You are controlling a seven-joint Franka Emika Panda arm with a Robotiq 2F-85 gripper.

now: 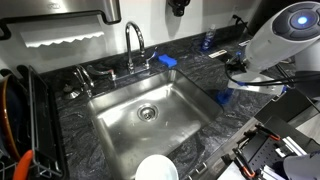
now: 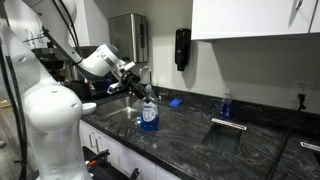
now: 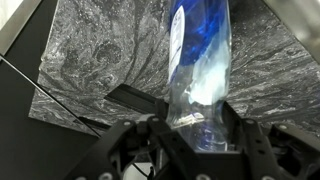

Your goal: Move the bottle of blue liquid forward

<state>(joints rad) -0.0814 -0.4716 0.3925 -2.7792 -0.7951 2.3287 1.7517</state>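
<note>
The bottle of blue liquid (image 3: 200, 60) is slim and see-through, with deep blue liquid showing in its upper part in the wrist view. My gripper (image 3: 195, 125) is shut on it, one finger on each side. In both exterior views the gripper (image 2: 145, 96) (image 1: 232, 82) holds the bottle (image 2: 148, 115) (image 1: 222, 97) upright over the dark stone counter, beside the sink's rim. I cannot tell whether its base touches the counter.
The steel sink (image 1: 100, 100) with its tap (image 1: 135, 45) lies beside the bottle. A flat bright-blue block (image 1: 168, 62) (image 2: 175, 102) sits behind the sink. A second small blue bottle (image 1: 205, 42) (image 2: 225, 105) stands by the back wall. A white bowl (image 1: 157, 168) is at the front edge.
</note>
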